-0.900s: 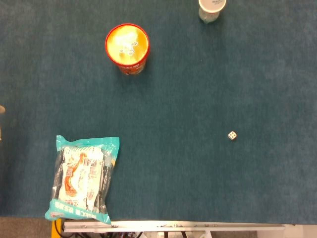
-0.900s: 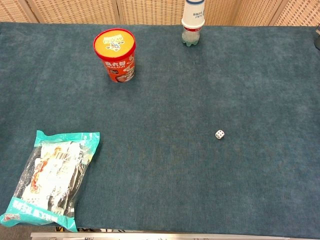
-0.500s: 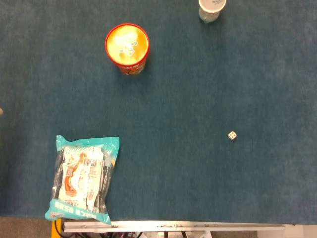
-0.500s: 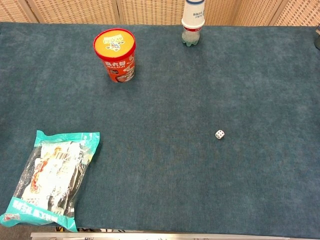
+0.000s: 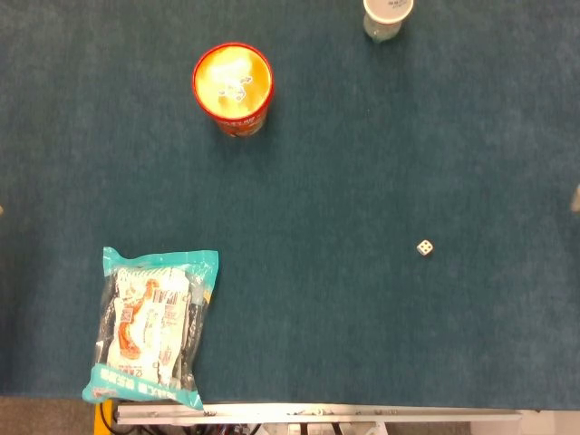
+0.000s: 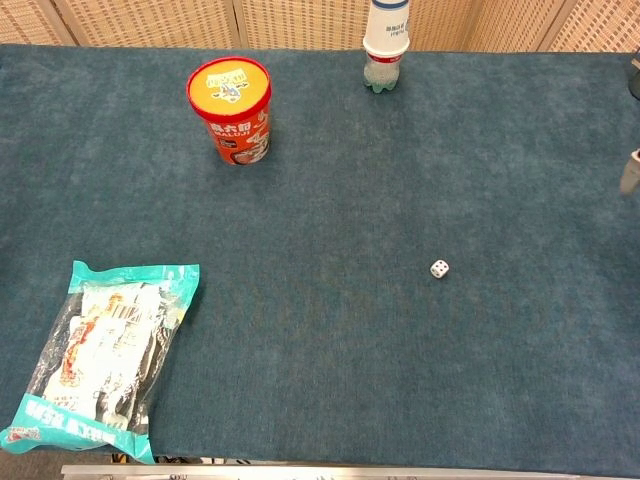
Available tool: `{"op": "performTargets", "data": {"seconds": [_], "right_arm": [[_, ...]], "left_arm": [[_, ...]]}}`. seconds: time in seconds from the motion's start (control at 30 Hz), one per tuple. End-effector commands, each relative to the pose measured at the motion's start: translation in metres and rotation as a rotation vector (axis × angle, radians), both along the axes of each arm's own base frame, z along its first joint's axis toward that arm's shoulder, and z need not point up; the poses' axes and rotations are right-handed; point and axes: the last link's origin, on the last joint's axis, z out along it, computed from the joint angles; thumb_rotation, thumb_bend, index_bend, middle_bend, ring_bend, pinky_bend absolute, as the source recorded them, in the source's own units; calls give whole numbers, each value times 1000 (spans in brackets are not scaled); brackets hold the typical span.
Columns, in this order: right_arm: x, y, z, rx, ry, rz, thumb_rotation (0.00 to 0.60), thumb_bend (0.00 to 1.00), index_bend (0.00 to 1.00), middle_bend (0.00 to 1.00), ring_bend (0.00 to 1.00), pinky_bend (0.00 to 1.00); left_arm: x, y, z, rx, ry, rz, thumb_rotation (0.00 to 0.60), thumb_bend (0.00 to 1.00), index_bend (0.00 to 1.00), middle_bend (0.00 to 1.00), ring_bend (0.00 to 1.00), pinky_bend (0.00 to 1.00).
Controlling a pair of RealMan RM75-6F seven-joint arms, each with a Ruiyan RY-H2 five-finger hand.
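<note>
I see only a sliver of my right hand (image 6: 630, 172) at the right edge of the worktop (image 6: 330, 180), a pale fingertip poking into the chest view; the head view catches the same tip (image 5: 576, 198) at its right border. So little of it shows that I cannot tell how far its fingers are spread or whether it has hold of anything. At the left border of the head view there is a faint pale speck that may be my left hand, but it is too small to be sure, and I cannot tell its state either.

The thing nearest my right hand is the small white die (image 6: 439, 268), lying alone on the blue-green cloth right of the worktop's middle, well apart from the fingertip. At the far edge, right of centre, stands a clear bottle (image 6: 386, 45) with a white label, upright. Left of it, near the far edge, an orange-red cup of instant noodles (image 6: 231, 109) stands upright with its lid on. At the near left corner lies a teal-edged snack bag (image 6: 105, 360), flat, its lower end reaching the worktop's near edge.
</note>
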Motion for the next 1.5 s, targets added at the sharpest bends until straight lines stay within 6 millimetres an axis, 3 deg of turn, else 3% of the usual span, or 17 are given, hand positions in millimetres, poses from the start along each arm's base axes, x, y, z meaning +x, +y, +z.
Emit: {"op": "performTargets", "data": {"seconds": [0.03, 0.17, 0.23, 0.57, 0.87, 1.5], "right_arm": [[30, -17, -7, 138, 86, 80, 600, 806, 420, 749, 702, 790], [49, -32, -18, 220, 145, 131, 600, 967, 420, 795, 742, 790], [58, -38, -25, 262, 172, 154, 600, 999, 420, 828, 770, 790], [95, -58, -61, 397, 235, 281, 600, 1000, 420, 845, 783, 790], [117, -63, -90, 503, 249, 380, 600, 1000, 420, 858, 797, 790], [128, -61, -123, 639, 273, 452, 600, 1000, 420, 884, 821, 790]], "left_arm": [[0, -2, 2, 8, 6, 7, 600, 578, 402, 268, 203, 354], [2, -6, 4, 14, 4, 4, 600, 578, 402, 269, 204, 354], [2, -7, 5, 14, 4, -3, 600, 578, 402, 270, 205, 354], [-2, -6, 8, 25, 12, 10, 600, 578, 406, 275, 207, 354], [-11, -2, 10, 37, 23, 54, 600, 578, 406, 275, 207, 354], [-21, 0, 16, 65, 21, 103, 600, 578, 406, 276, 208, 355]]}}
